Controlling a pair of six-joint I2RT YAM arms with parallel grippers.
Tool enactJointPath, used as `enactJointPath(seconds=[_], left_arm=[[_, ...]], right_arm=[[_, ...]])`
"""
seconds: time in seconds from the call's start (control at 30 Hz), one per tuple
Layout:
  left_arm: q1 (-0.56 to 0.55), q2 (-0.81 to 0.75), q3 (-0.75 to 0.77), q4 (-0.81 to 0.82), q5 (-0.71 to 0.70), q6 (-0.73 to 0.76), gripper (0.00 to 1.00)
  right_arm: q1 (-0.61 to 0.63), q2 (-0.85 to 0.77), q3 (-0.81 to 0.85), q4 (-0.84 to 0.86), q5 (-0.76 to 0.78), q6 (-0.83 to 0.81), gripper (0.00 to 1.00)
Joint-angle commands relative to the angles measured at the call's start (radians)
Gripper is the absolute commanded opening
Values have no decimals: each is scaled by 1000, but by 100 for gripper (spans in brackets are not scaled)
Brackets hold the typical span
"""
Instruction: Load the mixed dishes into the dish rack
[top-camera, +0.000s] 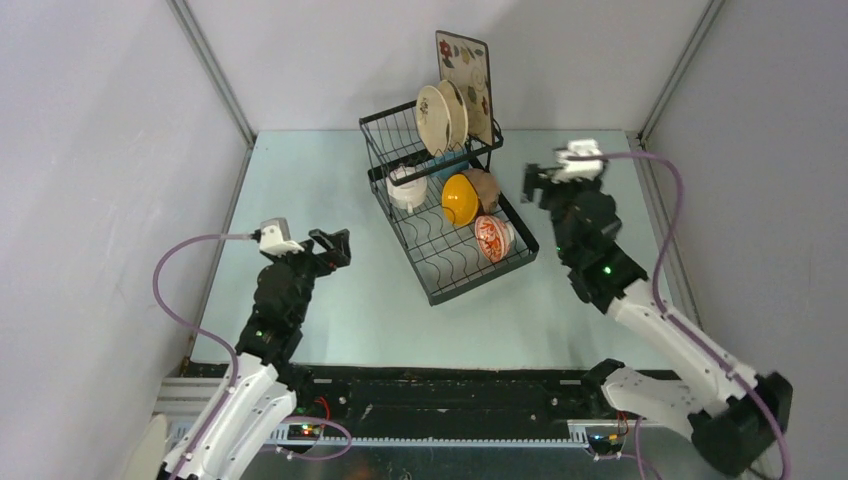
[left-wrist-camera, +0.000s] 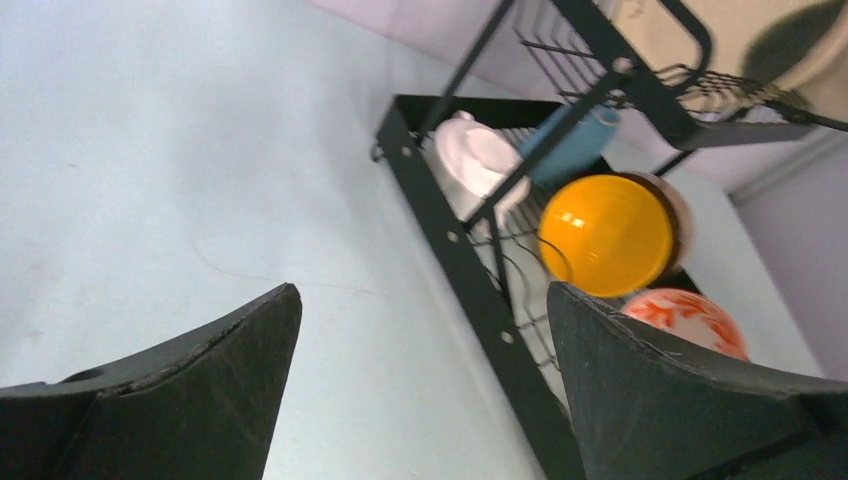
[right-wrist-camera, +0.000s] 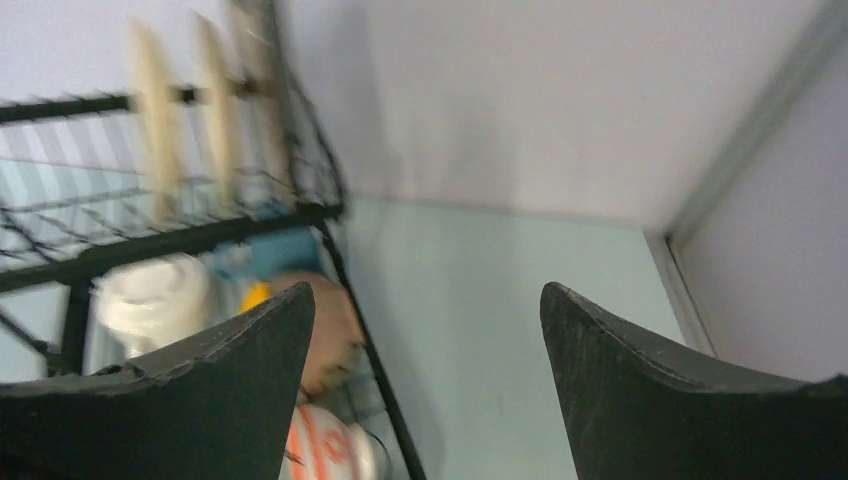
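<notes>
The left jaws stand released and empty over worktop (top-camera: 330, 300) beside the rack (left-wrist-camera: 470, 270), the right jaws likewise off its other side, and with plates (top-camera: 440, 115) up top, bowls (top-camera: 460, 198), cup (top-camera: 406, 188) and mug (left-wrist-camera: 575, 140) below (nothing seems left out), both should back away without clipping wire.

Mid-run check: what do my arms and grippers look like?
Left arm and right arm match: white lower links, black upper joints with green lights, purple cables looping to white wrist cameras. Left gripper and right gripper have black wedge-shaped fingers.
</notes>
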Motion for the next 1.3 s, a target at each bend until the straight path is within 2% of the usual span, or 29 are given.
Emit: enactJointPath(seconds=[0.0, 0.1, 0.2, 0.27, 0.33, 0.37, 0.4, 0.47, 0.53, 0.63, 0.73, 0.9, 0.97, 1.03, 1.1, 1.17, 1.27], left_arm=[[-5, 45, -62, 224, -229, 137, 100], [-4, 134, -135, 418, -340, 243, 100], [6, 233, -179, 583, -506, 322, 100], [33, 301, -183, 678, -551, 349, 100], [83, 356, -176, 736, -528, 379, 100], [118, 397, -174, 778, -508, 388, 100], [133, 419, -168, 812, -501, 409, 100], [158, 451, -135, 768, -503, 435, 100], [173, 460, -129, 762, -478, 444, 100], [190, 452, -125, 735, -409, 460, 100], [193, 480, -132, 711, -398, 485, 100], [193, 522, -170, 798, -455, 471, 98], [197, 547, -216, 952, -498, 469, 95], [198, 585, -266, 1079, -499, 479, 97], [199, 609, -274, 1082, -525, 467, 99], [200, 637, -247, 1067, -540, 461, 100], [209, 689, -197, 1021, -421, 492, 100]], right_arm=[[-195, -131, -234, 32, -105, 313, 87], [-294, -170, -361, 59, -52, 281, 99], [-315, -171, -442, 181, -12, 203, 99], [-333, -126, -488, 257, 5, 142, 100], [-403, -76, -526, 306, 18, 162, 99], [-435, -61, -552, 317, -18, 198, 100], [-499, -40, -566, 327, -119, 220, 99], [-585, -23, -661, 413, -273, 283, 98], [-622, -37, -687, 463, -369, 283, 97], [-620, -11, -701, 495, -394, 228, 97], [-600, 58, -715, 527, -377, 223, 97], [-572, 137, -750, 695, -290, 180, 96], [-573, 171, -770, 753, -269, 190, 95], [-579, 220, -780, 807, -252, 206, 94], [-591, 276, -786, 872, -270, 208, 92], [-600, 266, -774, 841, -288, 220, 91], [-616, 273, -768, 830, -321, 221, 91]])
